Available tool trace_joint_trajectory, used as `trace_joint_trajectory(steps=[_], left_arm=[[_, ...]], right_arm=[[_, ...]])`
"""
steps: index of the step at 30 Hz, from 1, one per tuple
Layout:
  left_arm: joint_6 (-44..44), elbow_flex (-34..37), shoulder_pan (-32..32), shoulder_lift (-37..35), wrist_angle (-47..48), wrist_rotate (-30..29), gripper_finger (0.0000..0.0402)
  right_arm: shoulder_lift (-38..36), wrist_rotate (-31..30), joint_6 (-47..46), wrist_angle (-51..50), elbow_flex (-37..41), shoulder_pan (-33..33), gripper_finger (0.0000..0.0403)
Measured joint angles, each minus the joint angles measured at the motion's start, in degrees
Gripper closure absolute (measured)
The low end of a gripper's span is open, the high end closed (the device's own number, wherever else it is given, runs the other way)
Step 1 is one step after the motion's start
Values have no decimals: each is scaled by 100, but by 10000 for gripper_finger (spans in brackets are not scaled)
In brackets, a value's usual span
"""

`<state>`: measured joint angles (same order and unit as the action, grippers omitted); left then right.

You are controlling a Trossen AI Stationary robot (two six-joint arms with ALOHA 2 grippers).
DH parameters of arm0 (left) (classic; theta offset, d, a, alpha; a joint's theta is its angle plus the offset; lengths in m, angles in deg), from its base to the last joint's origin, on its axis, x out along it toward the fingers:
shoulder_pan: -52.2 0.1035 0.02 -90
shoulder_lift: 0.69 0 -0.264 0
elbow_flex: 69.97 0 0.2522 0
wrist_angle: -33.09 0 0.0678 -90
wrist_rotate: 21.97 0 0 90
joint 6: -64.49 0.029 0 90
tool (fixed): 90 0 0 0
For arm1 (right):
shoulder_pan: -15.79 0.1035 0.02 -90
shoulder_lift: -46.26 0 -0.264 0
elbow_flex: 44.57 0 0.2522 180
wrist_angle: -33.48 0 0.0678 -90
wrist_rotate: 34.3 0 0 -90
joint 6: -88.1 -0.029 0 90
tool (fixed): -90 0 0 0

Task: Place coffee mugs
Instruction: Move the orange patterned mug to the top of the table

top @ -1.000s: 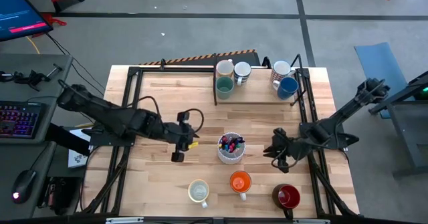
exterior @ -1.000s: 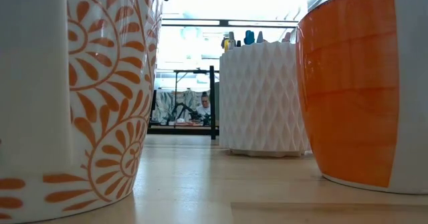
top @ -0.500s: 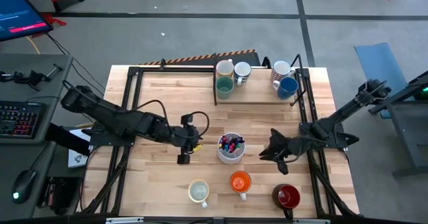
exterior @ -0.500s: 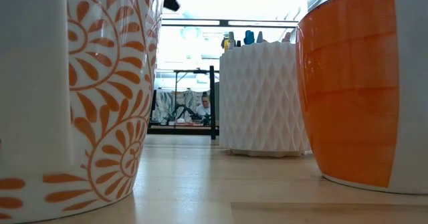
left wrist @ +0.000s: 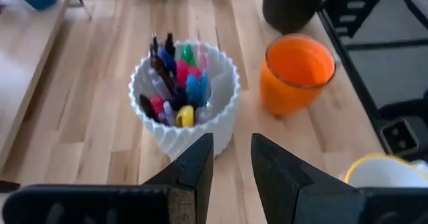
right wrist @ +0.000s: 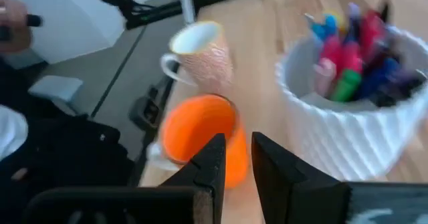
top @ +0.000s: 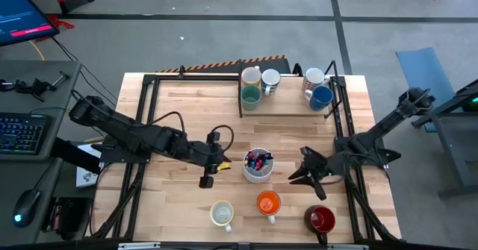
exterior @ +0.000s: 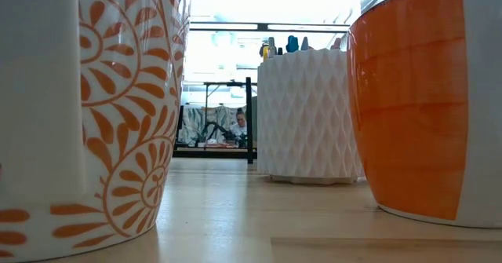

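High view first: eight coffee mugs show on the wooden bench (top: 179, 108). Three stand in a loose row along the near edge: a pale yellow mug (top: 221, 213) with an orange leaf pattern, an orange mug (top: 268, 203) beside it, and a dark red mug (top: 321, 220) towards the right corner. Five more sit at the far edge on a raised board (top: 287, 107): a cream mug (top: 251, 77) and a white mug (top: 270, 79) side by side, a teal green mug (top: 250, 95) just in front of the cream one, then apart to the right a grey-white mug (top: 314, 77) touching a blue mug (top: 322, 96).

Between the two groups, mid-bench, stands a white ribbed pen cup (top: 258, 165) stuffed with coloured markers.

Either side of that cup the arms reach in. The left tool (top: 210, 170) hangs just left of the pen cup, its fingers a narrow gap apart with nothing between them; its wrist camera looks past them at the pen cup (left wrist: 185, 102) and the orange mug (left wrist: 296, 75). The right tool (top: 302, 172) is just right of the cup, above and behind the orange mug, fingers likewise slightly apart and empty; beyond them its wrist view shows the orange mug (right wrist: 198, 136) and the patterned yellow one (right wrist: 200, 53).

From bench level, the patterned mug (exterior: 86, 114) and orange mug (exterior: 423, 98) fill the foreground, the pen cup (exterior: 306, 114) between them further back.
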<state>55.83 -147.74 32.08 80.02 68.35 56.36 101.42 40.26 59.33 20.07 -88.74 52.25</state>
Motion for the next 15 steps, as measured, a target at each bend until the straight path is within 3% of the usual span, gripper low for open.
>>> trace_joint_trajectory(steps=[7, 12, 15], left_arm=[[-109, 0, -335, 0, -205, -331, 312], [-116, 0, -384, 10, -202, -445, 312], [-116, 0, -351, 26, -124, -543, 312]], right_arm=[[693, -972, 361, -1606, -1454, 535, 344], [1691, -1192, -226, -3517, -2571, 548, 344], [2205, -1308, -594, -4149, -2952, 503, 344]])
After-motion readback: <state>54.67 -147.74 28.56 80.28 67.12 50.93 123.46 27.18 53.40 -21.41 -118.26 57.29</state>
